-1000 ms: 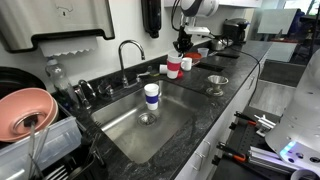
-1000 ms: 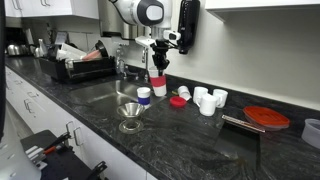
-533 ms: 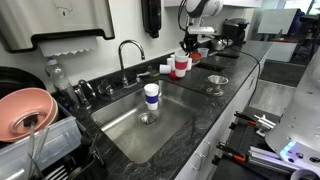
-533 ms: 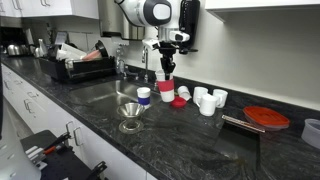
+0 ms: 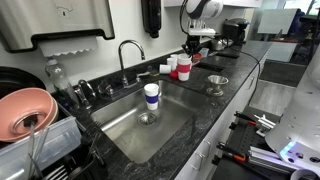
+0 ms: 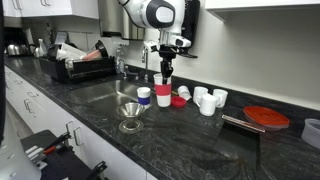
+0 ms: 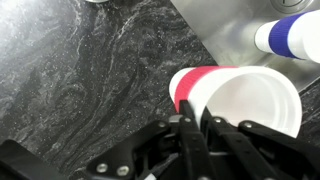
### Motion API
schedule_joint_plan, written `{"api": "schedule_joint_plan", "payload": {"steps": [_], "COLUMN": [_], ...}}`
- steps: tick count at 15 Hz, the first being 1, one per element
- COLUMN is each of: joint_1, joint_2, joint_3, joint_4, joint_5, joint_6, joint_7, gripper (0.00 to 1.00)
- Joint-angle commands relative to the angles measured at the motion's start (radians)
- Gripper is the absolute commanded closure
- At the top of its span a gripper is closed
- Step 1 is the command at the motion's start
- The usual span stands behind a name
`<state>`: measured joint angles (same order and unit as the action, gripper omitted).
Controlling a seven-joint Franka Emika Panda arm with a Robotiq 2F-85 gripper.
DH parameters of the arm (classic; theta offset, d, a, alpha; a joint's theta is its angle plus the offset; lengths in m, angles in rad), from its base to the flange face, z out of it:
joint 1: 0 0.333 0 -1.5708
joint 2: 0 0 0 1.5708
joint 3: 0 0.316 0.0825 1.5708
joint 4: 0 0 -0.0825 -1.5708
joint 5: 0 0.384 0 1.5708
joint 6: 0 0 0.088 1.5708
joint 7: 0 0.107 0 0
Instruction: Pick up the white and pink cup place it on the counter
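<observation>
Your fingers (image 7: 189, 128) are pinched narrow on the near rim of the white and pink cup (image 7: 238, 102), the thin wall caught between them. It is a small smooth cylinder (image 6: 164, 94), matte white inside and out, with a pinkish-red band around its middle. In both exterior views it hangs upright under the arm, low over the desk (image 6: 200, 140) just past the sink's corner. You cannot tell from these views whether its base touches the stone.

The desk is dark, glossy stone with pale speckled veining (image 7: 90, 70). The brushed steel sink (image 5: 150, 130) lies beside it, and a white cup with a blue band (image 5: 151, 95) stands upright in the basin near the drain.

Close around your cup you have a flat red lid (image 6: 179, 100) and a cluster of small white mugs (image 6: 206, 99) further along the wall. A shiny metal funnel (image 6: 131, 110) sits towards the front edge, and a curved tap (image 5: 128, 55) rises behind the sink.
</observation>
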<state>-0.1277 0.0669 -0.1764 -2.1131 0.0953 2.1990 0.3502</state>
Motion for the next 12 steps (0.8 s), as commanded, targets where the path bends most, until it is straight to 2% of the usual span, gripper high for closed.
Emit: {"api": "schedule_joint_plan", "payload": {"steps": [1, 10, 12], "joint_1": [-0.015, -0.019, -0.013], "joint_2": [0.013, -0.003, -0.019], "joint_3": [0.002, -0.013, -0.010], "joint_4": [0.033, 0.039, 0.038], "joint_5": [0.055, 0.035, 0.007], "joint_6": [-0.052, -0.012, 0.012], "joint_7": [0.020, 0.117, 0.126], "gripper": [0.73, 0.09, 0.01]}}
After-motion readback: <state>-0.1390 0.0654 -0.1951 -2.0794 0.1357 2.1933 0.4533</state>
